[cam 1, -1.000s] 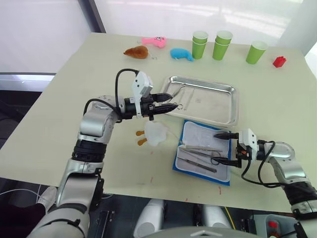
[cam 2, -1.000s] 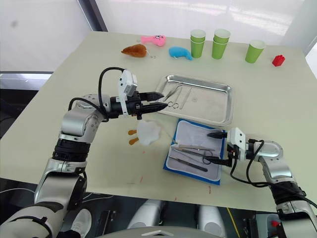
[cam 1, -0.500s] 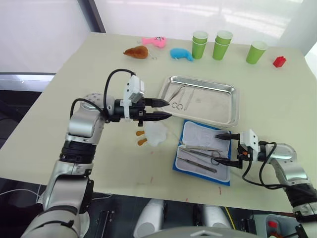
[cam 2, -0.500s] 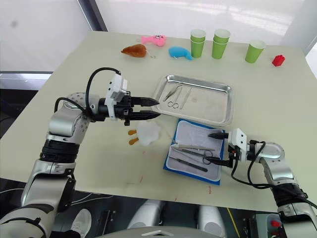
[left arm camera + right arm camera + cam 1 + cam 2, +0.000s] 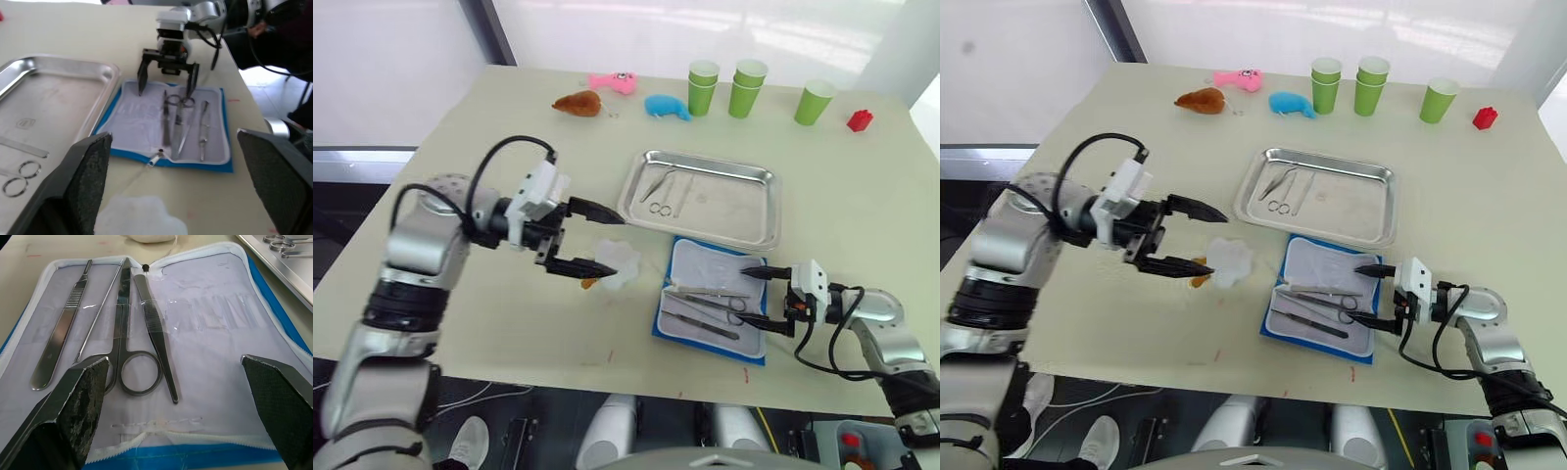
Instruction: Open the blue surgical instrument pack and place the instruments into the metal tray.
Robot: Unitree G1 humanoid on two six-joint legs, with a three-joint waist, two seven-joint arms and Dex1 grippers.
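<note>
Desk [image 5: 460, 323]: cream top, cups and toys along far edge.
Pack [image 5: 715, 302]: lying open near front edge, just in front of tray.
Instruments [image 5: 124, 328]: several on pack lining; a few in tray.
Tray [image 5: 769, 211]: mid-desk.
Left gripper [image 5: 595, 241]: fingers spread, empty, above white cloth [image 5: 617, 262].
Right gripper [image 5: 759, 298]: spread wide, empty, at pack's right edge.
</note>
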